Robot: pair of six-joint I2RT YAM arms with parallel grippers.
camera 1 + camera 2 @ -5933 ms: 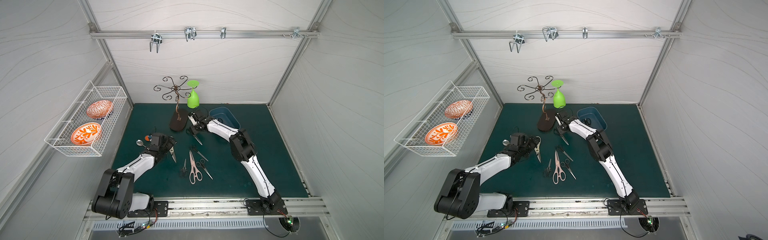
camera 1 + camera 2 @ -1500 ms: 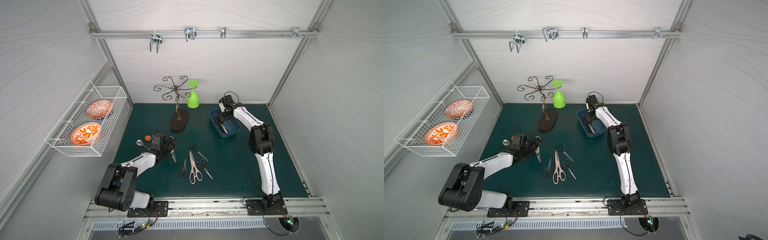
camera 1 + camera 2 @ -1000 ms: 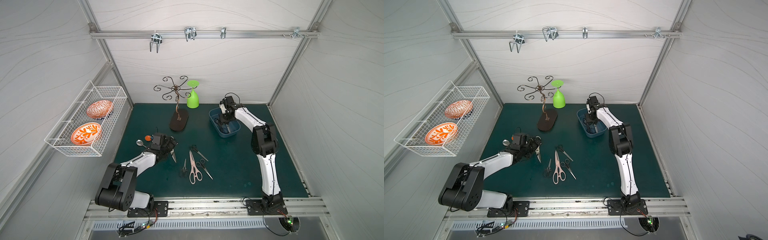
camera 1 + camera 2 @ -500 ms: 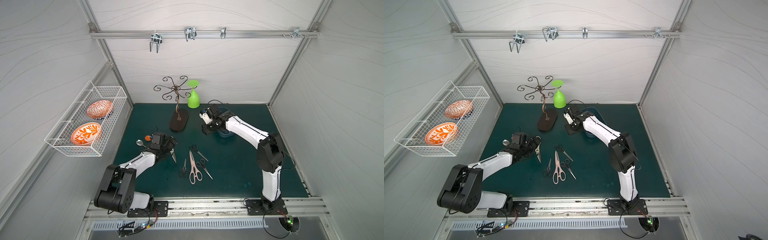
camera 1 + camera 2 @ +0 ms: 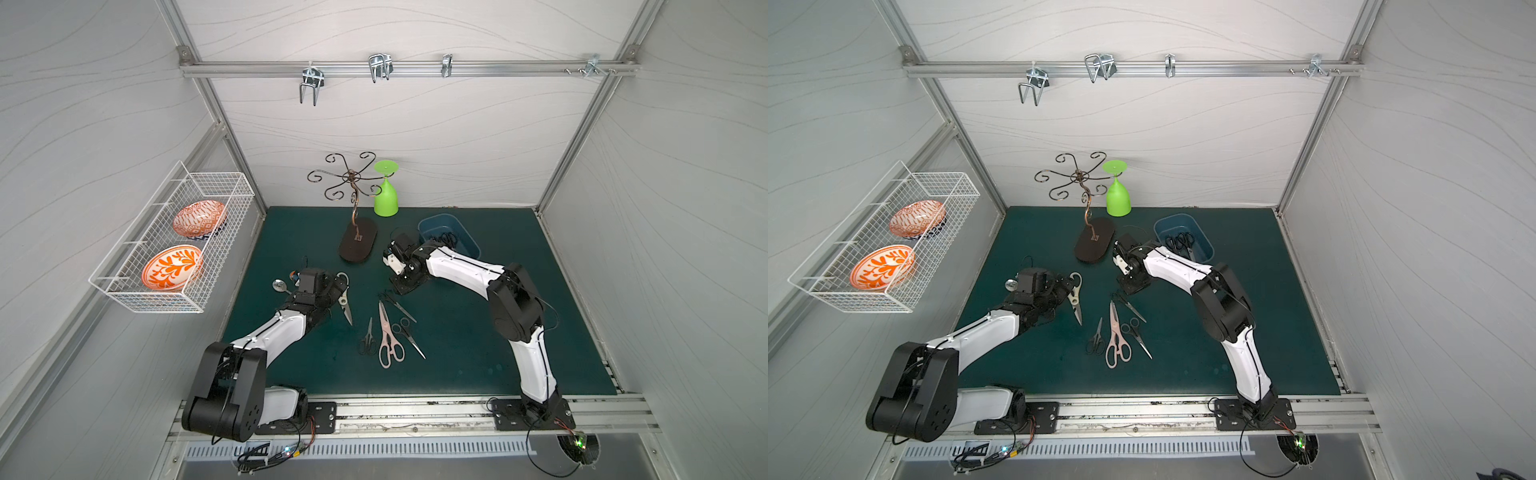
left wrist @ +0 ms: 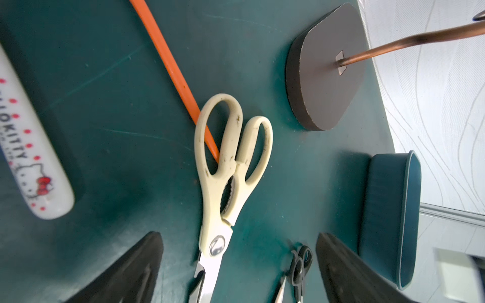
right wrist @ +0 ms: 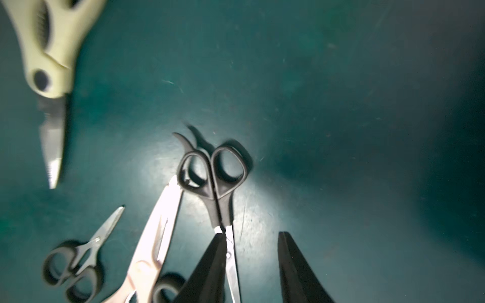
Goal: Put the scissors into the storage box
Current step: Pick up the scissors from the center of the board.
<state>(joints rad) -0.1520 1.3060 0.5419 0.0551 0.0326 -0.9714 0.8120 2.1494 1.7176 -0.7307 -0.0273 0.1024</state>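
- Jaws of the left gripper (image 6: 238,236) spread wide, either side of the cream-handled shears (image 6: 210,194) on the green mat (image 5: 478,353).
- Right gripper (image 7: 251,234) parted, empty, one finger over black-handled scissors (image 7: 217,199).
- Storage box (image 5: 1202,239) holds black scissors (image 5: 1179,242); pink-handled shears (image 5: 386,336) lie loose.

The box (image 5: 468,247) sits back right on the mat (image 5: 478,353), scissors (image 5: 1179,243) in it. The stand (image 5: 358,245) is left of it, the glass (image 5: 385,199) behind the stand. My right claw (image 5: 405,286) hangs between stand and box, just behind the rearmost of four pairs (image 5: 386,332) mid-mat. My left claw (image 5: 334,291) is just left of the shears (image 5: 345,305), the spoon (image 5: 279,286) further left. The basket (image 5: 174,299) on the left wall holds two bowls (image 5: 172,266)
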